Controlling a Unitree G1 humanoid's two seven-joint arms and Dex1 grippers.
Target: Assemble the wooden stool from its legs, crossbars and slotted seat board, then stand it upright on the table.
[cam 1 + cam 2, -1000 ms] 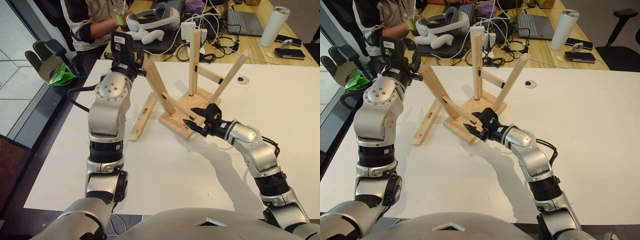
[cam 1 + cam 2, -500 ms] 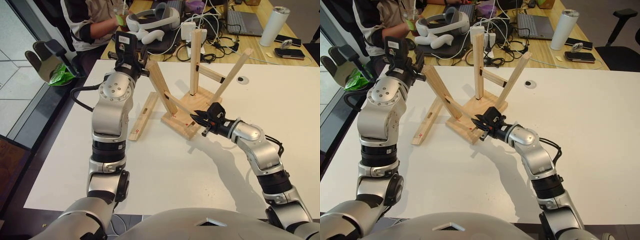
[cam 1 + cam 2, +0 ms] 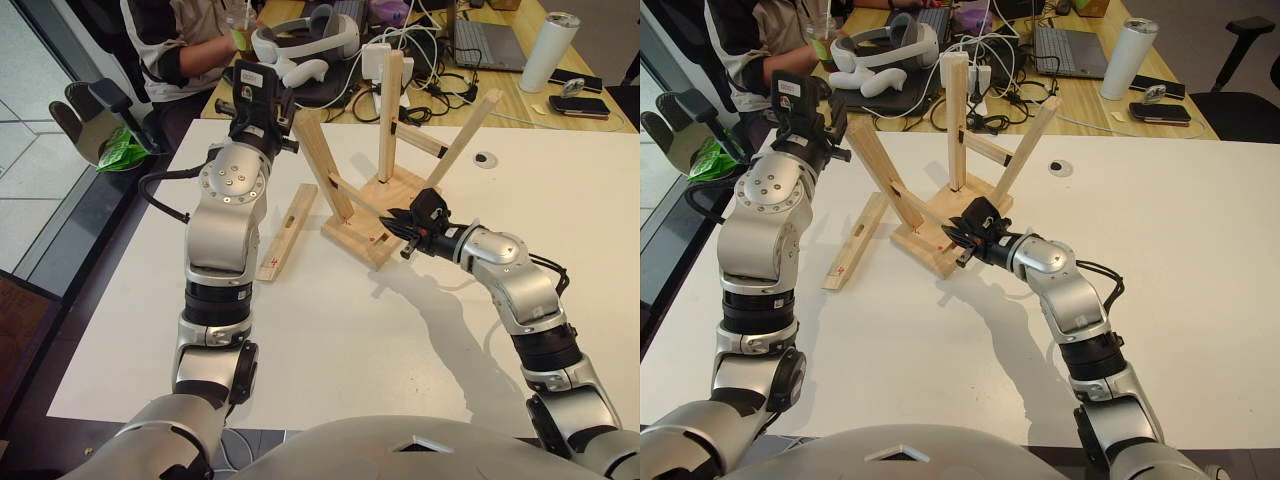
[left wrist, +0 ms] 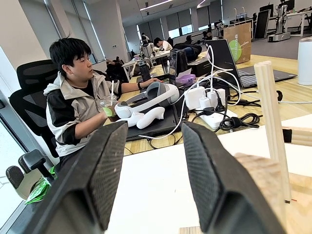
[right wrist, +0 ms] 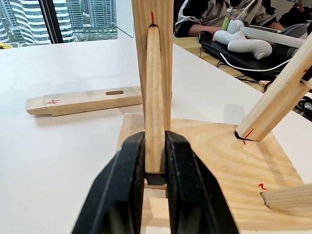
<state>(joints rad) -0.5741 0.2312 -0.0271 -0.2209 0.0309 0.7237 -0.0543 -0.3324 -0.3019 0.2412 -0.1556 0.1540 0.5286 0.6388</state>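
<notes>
The slotted seat board [image 3: 372, 238] lies flat on the white table with three legs standing up from it: a leaning left leg [image 3: 322, 165], a middle leg [image 3: 389, 120] and a slanted right leg [image 3: 460, 140]. A crossbar [image 3: 422, 141] joins the middle and right legs. My right gripper [image 3: 407, 224] is shut on another crossbar [image 5: 155, 97], whose far end meets the left leg [image 5: 139, 44] partway up. My left gripper [image 3: 262, 100] is open beside the left leg's top [image 4: 263, 185], nothing between its fingers [image 4: 105, 170]. A fourth leg [image 3: 288, 230] lies loose on the table.
Behind the table is a desk with a headset [image 3: 305, 40], cables, a laptop, a white tumbler [image 3: 549, 50] and a phone. A person sits at the back left. A grommet [image 3: 486, 158] is set in the table. The table's front and right offer free room.
My right gripper has moved away from me over the seat board, carrying the crossbar to the left leg. The left leg now stands a little steeper, with my left gripper shifted slightly right.
</notes>
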